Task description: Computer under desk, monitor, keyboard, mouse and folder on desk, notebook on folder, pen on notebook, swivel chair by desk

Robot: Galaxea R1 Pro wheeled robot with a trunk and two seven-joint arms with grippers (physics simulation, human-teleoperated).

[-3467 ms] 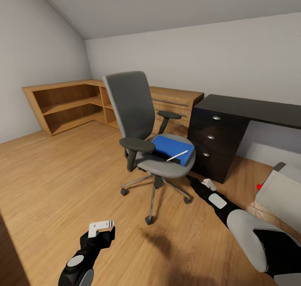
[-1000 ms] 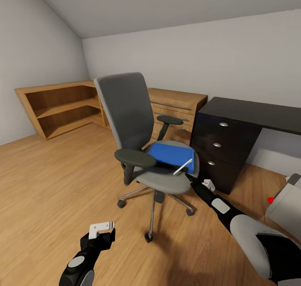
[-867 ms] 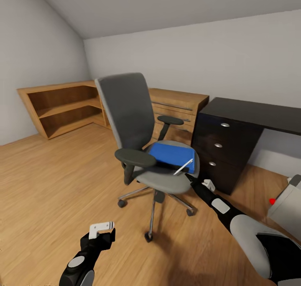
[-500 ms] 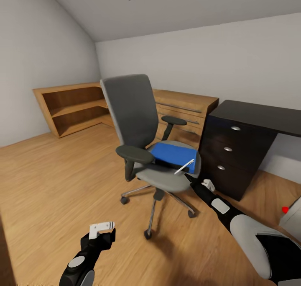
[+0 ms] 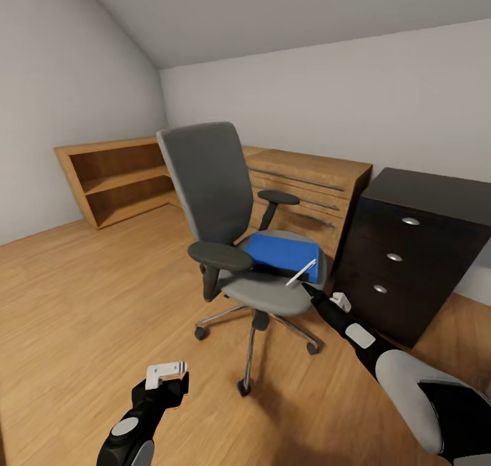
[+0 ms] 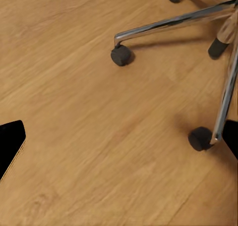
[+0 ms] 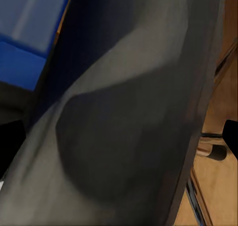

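Wooden floorboards [image 5: 82,302] run across this sloped-ceiling bedroom. Nearest, at about 7 o'clock in the head view, the left hand [image 5: 166,369] hangs low over the floor, and whether its fingers are open or closed cannot be told; its wrist view looks down on chrome spokes and black casters [image 6: 121,55]. At 5 o'clock the right arm reaches forward, its hand [image 5: 308,290] at the front rim of the swivel chair [image 5: 225,207] seat; the grip cannot be told either, with grey seat padding close up in its wrist view. On the seat lies the blue folder [image 5: 281,251], also seen in the right wrist view [image 7: 25,32], and the white pen [image 5: 301,273] lies slanted across its near corner. Farther, at 3 o'clock, stands the black counter [image 5: 436,193] with three drawers. Against the far wall, from 9 to 1 o'clock, runs low wooden shelving [image 5: 116,179].
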